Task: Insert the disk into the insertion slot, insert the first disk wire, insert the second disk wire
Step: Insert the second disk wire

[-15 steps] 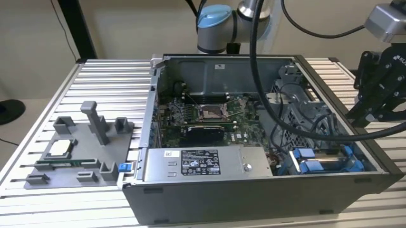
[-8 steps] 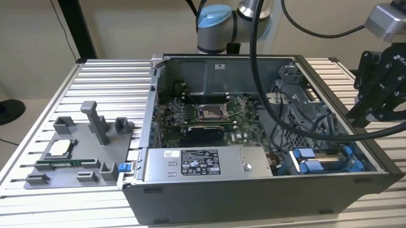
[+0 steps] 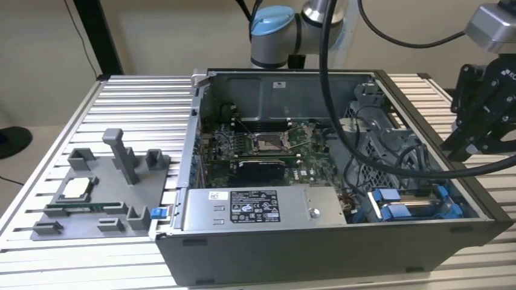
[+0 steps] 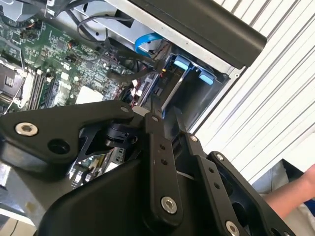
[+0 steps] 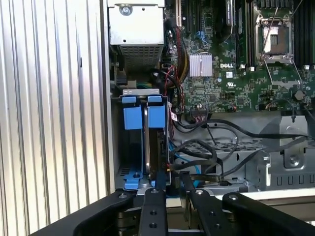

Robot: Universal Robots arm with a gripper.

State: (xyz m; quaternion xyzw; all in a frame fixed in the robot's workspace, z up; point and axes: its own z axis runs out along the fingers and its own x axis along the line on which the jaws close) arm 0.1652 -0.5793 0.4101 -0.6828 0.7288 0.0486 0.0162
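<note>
The disk (image 5: pixel 146 142) stands on edge inside the insertion slot (image 5: pixel 129 152), with its blue frame tabs (image 5: pixel 145 117) at the near end. In the exterior view the disk (image 3: pixel 411 206) sits in the slot at the case's front right corner. My gripper (image 5: pixel 171 189) hovers just off the slot's open end, fingers open with nothing between them. In the exterior view my gripper (image 3: pixel 475 151) hangs over the case's right wall. Black cables (image 5: pixel 206 147) and a blue cable (image 4: pixel 147 42) lie loose beside the slot.
The open case holds a motherboard (image 3: pixel 266 145), a labelled power-supply box (image 3: pixel 258 208) and a perforated cage (image 3: pixel 387 157). The arm's thick black hose (image 3: pixel 363 151) crosses the case. A grey fixture (image 3: pixel 96 187) lies at the exterior view's left. A person's hand (image 4: pixel 295 191) is near the table.
</note>
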